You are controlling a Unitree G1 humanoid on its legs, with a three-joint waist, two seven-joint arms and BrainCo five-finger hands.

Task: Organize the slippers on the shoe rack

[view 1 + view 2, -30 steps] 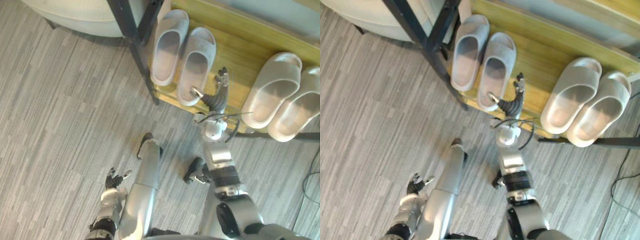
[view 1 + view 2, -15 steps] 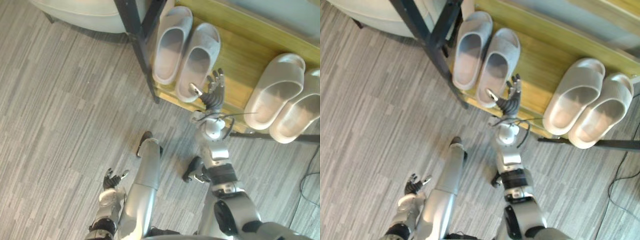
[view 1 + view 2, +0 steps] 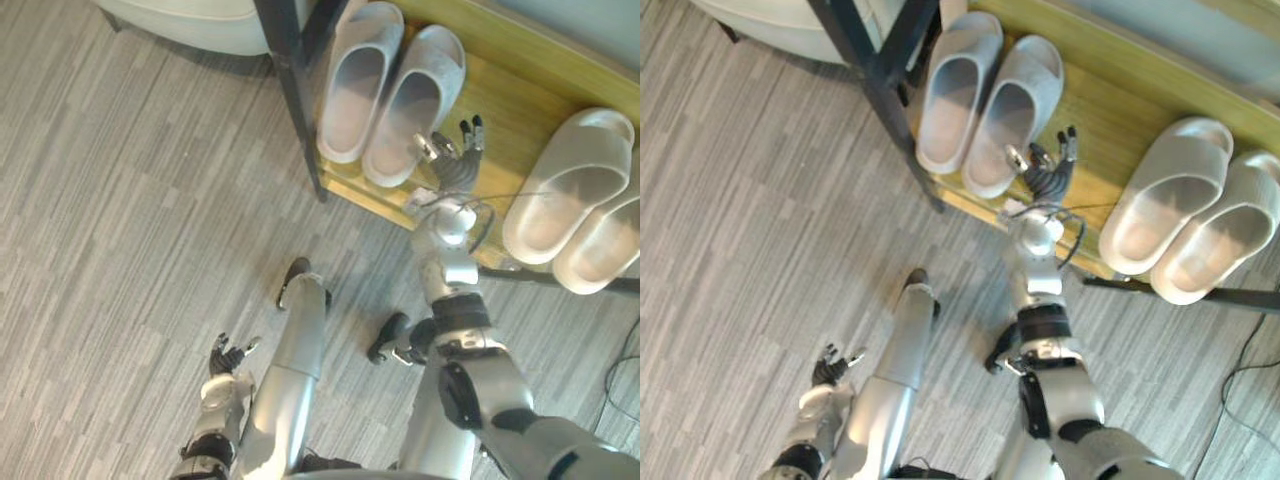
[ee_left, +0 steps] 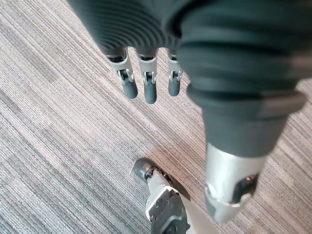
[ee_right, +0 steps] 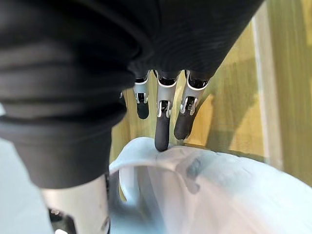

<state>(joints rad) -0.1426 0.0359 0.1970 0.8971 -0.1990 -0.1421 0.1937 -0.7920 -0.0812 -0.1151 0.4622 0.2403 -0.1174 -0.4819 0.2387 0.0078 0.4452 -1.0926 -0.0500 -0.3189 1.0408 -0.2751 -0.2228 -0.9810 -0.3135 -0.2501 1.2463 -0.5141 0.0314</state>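
Touching a grey slipper's heel with straight, spread fingers, your right hand grips nothing. The slipper sits with its mate on the rack. You seem to be squaring the pair, so the next move is a gentle, level nudge. Your left hand hangs relaxed. No writing is readable.

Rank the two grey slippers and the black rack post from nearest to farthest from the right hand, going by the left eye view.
1. Right grey slipper: on the wooden shelf, its heel just beside the thumb of the right hand.
2. Left grey slipper: next over to the left, alongside its mate.
3. Black rack post: farther left still, at the shelf's end.
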